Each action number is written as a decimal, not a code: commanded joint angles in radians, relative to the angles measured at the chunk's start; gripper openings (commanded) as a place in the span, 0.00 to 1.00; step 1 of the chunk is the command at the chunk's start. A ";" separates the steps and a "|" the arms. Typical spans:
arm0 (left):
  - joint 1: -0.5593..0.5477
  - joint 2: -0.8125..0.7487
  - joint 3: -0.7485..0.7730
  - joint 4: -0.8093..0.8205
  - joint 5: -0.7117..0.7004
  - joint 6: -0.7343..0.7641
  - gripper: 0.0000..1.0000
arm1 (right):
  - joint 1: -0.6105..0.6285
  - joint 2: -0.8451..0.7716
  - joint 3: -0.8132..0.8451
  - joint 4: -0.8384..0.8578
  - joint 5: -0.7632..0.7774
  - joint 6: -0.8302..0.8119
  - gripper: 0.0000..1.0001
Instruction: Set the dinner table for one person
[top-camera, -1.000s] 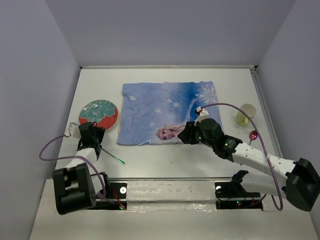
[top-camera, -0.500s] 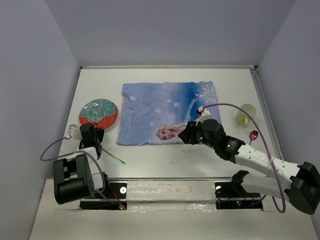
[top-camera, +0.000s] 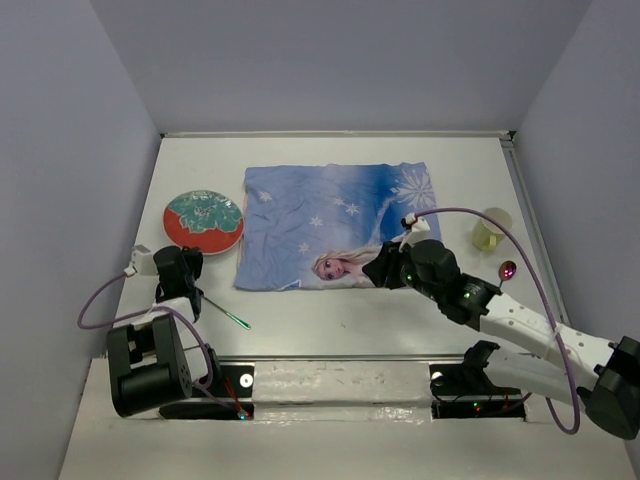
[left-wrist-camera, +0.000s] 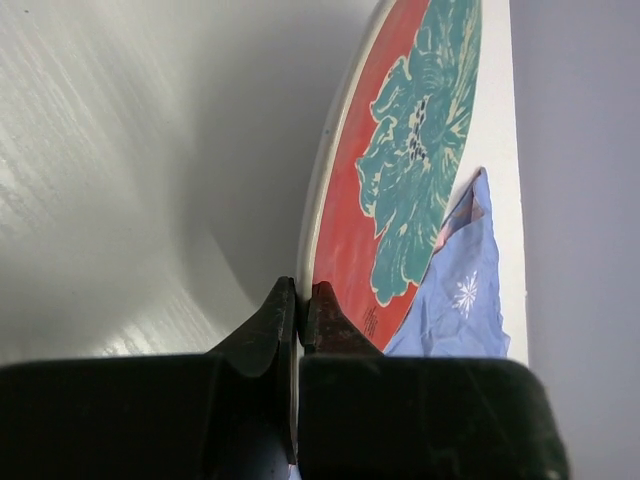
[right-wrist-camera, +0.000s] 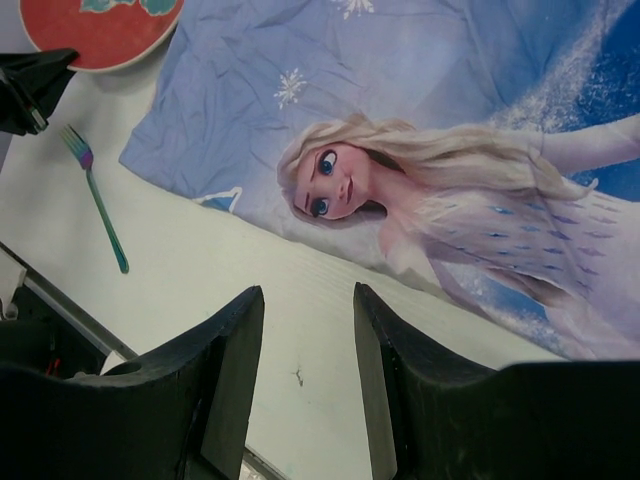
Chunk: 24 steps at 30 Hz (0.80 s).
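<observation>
The surface (top-camera: 340, 325), off-white and matte, lies under everything we see and stretches from the arm bases to the far wall. In its middle we find a blue princess-print cloth mat (top-camera: 335, 225), slightly wrinkled.

Just beside the mat's left edge is a red plate (top-camera: 203, 221) with a teal flower pattern. The left end effector (top-camera: 188, 252) is closed on the plate's near rim. In the left wrist view we see its two fingers (left-wrist-camera: 270, 320) pinched together with the pale rim between them. We cannot tell whether the plate lies flat or is tipped up.

A green fork (top-camera: 228, 315) with purple tines lies on bare surface near the mat's near-left corner, apart from both the mat and the plate.

The right end effector (top-camera: 385, 268) hovers over the mat's near edge by the printed princess. Its fingers are spread apart and hold nothing, as the right wrist view shows (right-wrist-camera: 307, 300).

Right of the mat stands a pale yellow cup (top-camera: 491, 228). A magenta spoon (top-camera: 507, 270) lies nearer to us than the cup, close to the right wall.
</observation>
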<state>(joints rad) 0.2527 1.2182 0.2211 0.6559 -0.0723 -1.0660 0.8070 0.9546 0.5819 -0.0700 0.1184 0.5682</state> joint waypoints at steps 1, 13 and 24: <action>0.026 -0.132 0.003 0.125 0.044 -0.008 0.00 | 0.011 -0.062 0.016 -0.001 0.036 -0.008 0.47; 0.129 -0.282 0.121 0.106 0.246 -0.045 0.00 | 0.011 -0.063 0.009 -0.033 0.083 -0.010 0.47; -0.047 -0.282 0.202 0.085 0.448 0.000 0.00 | -0.029 -0.089 0.053 -0.079 0.124 -0.048 0.47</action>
<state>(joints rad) 0.3279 0.9897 0.3397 0.5331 0.2035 -1.0626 0.8005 0.8940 0.5812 -0.1242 0.2024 0.5587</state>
